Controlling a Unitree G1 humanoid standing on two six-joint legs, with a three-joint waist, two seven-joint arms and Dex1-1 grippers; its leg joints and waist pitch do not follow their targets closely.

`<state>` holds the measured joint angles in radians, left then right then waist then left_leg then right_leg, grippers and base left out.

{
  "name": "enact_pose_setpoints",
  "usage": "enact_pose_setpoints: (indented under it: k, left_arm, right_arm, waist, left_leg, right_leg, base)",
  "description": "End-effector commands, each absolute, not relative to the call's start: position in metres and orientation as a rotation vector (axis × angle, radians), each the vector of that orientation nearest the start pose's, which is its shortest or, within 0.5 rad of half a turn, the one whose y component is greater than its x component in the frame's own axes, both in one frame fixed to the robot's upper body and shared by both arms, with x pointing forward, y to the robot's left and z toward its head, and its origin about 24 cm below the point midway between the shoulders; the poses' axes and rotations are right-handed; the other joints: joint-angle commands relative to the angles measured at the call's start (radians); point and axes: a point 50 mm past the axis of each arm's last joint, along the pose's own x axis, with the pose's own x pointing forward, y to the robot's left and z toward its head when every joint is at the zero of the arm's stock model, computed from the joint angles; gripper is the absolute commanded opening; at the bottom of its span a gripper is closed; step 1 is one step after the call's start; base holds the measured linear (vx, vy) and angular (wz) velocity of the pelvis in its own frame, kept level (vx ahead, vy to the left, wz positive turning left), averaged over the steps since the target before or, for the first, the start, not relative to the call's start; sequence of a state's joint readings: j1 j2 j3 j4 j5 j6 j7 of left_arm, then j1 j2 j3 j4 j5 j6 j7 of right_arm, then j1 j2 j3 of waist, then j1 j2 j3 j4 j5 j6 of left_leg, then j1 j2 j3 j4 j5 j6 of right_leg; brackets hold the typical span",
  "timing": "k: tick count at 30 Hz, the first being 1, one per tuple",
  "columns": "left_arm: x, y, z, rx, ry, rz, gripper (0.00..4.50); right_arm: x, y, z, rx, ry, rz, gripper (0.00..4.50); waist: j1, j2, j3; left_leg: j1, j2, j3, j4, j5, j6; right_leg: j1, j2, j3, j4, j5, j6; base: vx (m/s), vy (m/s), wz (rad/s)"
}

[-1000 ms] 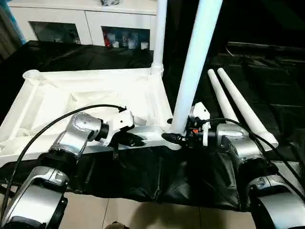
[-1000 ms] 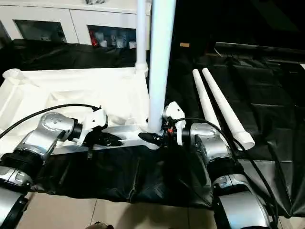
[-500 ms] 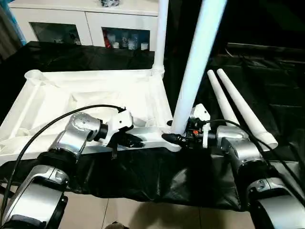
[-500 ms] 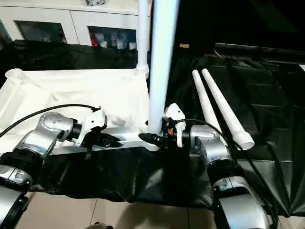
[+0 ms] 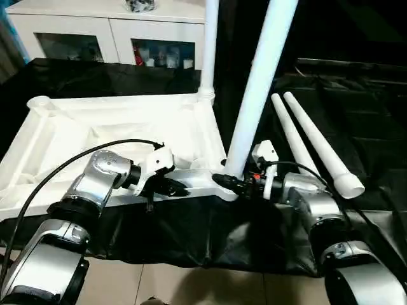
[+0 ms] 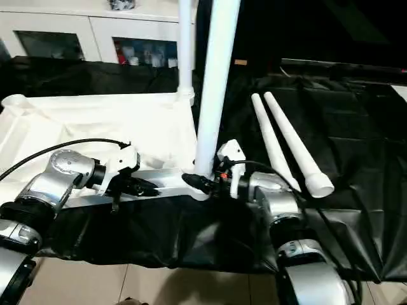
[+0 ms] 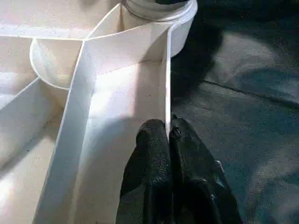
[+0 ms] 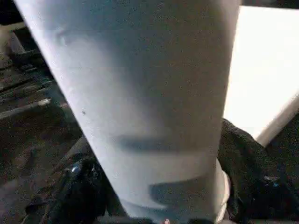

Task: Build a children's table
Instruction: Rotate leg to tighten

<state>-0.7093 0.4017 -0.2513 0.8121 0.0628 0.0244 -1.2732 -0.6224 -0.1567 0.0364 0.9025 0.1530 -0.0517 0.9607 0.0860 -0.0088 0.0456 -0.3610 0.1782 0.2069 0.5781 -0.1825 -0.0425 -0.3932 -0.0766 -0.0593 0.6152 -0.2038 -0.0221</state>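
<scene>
Tabletop (image 5: 127,127): white, laid underside up on black cloth (image 5: 191,229), ribs exposed.
Far leg (image 5: 208,44): seated upright in far right corner socket.
Near leg (image 5: 257,89): stood in near right corner socket, tilted slightly; base clasped between fingers of right gripper (image 5: 222,181).
Two spare legs (image 5: 311,143): laid side by side on cloth, right of tabletop.
Left gripper (image 7: 168,133): pinched closed on thin near edge wall of tabletop.
White cabinet (image 5: 95,32): behind.
</scene>
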Motion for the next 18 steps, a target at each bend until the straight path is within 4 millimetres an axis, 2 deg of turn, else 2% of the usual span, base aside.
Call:
enact_pose_setpoints:
  k: [1, 2, 3, 4, 5, 6, 9, 14, 17, 18]
  left_arm:
    - [0.338, 0.141, 0.054, 0.409, 0.513, -1.254, 0.00]
    - [0.342, 0.133, 0.053, 0.398, 0.505, -1.198, 0.00]
    - [0.345, 0.127, 0.053, 0.391, 0.498, -1.154, 0.00]
    - [0.348, 0.121, 0.052, 0.385, 0.494, -1.116, 0.00]
    - [0.348, 0.120, 0.052, 0.385, 0.493, -1.110, 0.00]
    - [0.350, 0.109, 0.052, 0.365, 0.480, -1.079, 0.00]
    - [0.352, 0.082, 0.054, 0.324, 0.443, -1.045, 0.00]
    - [0.349, 0.066, 0.055, 0.336, 0.412, -1.067, 0.00]
    - [0.348, 0.065, 0.054, 0.347, 0.410, -1.072, 0.00]
    - [0.348, 0.066, 0.053, 0.352, 0.411, -1.077, 0.00]
  right_arm:
    - [0.325, -0.116, -0.002, 0.040, 0.404, 0.825, 2.70]
    - [0.329, -0.115, -0.003, 0.061, 0.399, 0.722, 2.69]
    - [0.332, -0.114, -0.003, 0.086, 0.399, 0.647, 2.69]
    - [0.334, -0.112, -0.004, 0.112, 0.402, 0.581, 2.69]
    - [0.334, -0.112, -0.004, 0.117, 0.402, 0.571, 2.69]
    - [0.337, -0.110, -0.005, 0.154, 0.403, 0.489, 2.69]
    - [0.340, -0.095, -0.005, 0.236, 0.407, 0.370, 2.69]
    - [0.342, -0.076, -0.002, 0.279, 0.415, 0.320, 2.69]
    - [0.343, -0.071, 0.000, 0.285, 0.417, 0.311, 2.69]
    - [0.343, -0.069, 0.000, 0.289, 0.417, 0.311, 2.69]
  waist:
    - [0.005, 0.014, -0.047]
    - [0.002, 0.011, -0.040]
    - [-0.001, 0.014, -0.035]
    - [-0.001, 0.010, -0.036]
    - [0.001, 0.011, -0.039]
    - [0.003, 0.013, -0.041]
    - [0.004, 0.015, -0.044]
    - [0.005, 0.015, -0.048]
    - [0.005, 0.016, -0.046]
    - [0.004, 0.016, -0.044]
  left_leg:
    - [0.018, 0.067, -0.035, -0.077, -0.294, -0.017]
    - [0.026, 0.066, -0.038, -0.080, -0.344, -0.033]
    - [0.038, 0.065, -0.042, -0.082, -0.398, -0.053]
    - [0.044, 0.065, -0.048, -0.081, -0.425, -0.059]
    - [0.044, 0.065, -0.049, -0.083, -0.422, -0.058]
    - [0.038, 0.066, -0.048, -0.086, -0.404, -0.051]
    - [0.036, 0.065, -0.044, -0.086, -0.377, -0.050]
    - [0.022, 0.060, -0.040, -0.086, -0.316, -0.021]
    - [0.024, 0.060, -0.040, -0.086, -0.325, -0.016]
    - [0.024, 0.061, -0.042, -0.089, -0.347, -0.022]
  right_leg:
    - [0.036, -0.091, 0.051, -0.081, -0.216, -0.260]
    - [0.029, -0.093, 0.052, -0.092, -0.314, -0.239]
    - [0.021, -0.096, 0.053, -0.102, -0.423, -0.215]
    - [0.019, -0.099, 0.054, -0.109, -0.490, -0.188]
    - [0.020, -0.099, 0.054, -0.111, -0.491, -0.181]
    - [0.022, -0.096, 0.056, -0.110, -0.451, -0.176]
    - [0.022, -0.090, 0.056, -0.101, -0.339, -0.199]
    - [0.033, -0.088, 0.054, -0.094, -0.240, -0.206]
    - [0.032, -0.089, 0.053, -0.097, -0.262, -0.200]
    - [0.031, -0.090, 0.053, -0.101, -0.296, -0.193]
  base:
    - [0.000, 0.000, 0.00]
    - [0.000, 0.000, 0.00]
    - [0.000, 0.000, 0.00]
    - [0.000, 0.000, 0.00]
    - [0.000, 0.000, 0.00]
    - [0.000, 0.000, 0.00]
    - [0.000, 0.000, 0.00]
    - [0.000, 0.000, 0.00]
    - [0.000, 0.000, 0.00]
    - [0.000, 0.000, 0.00]
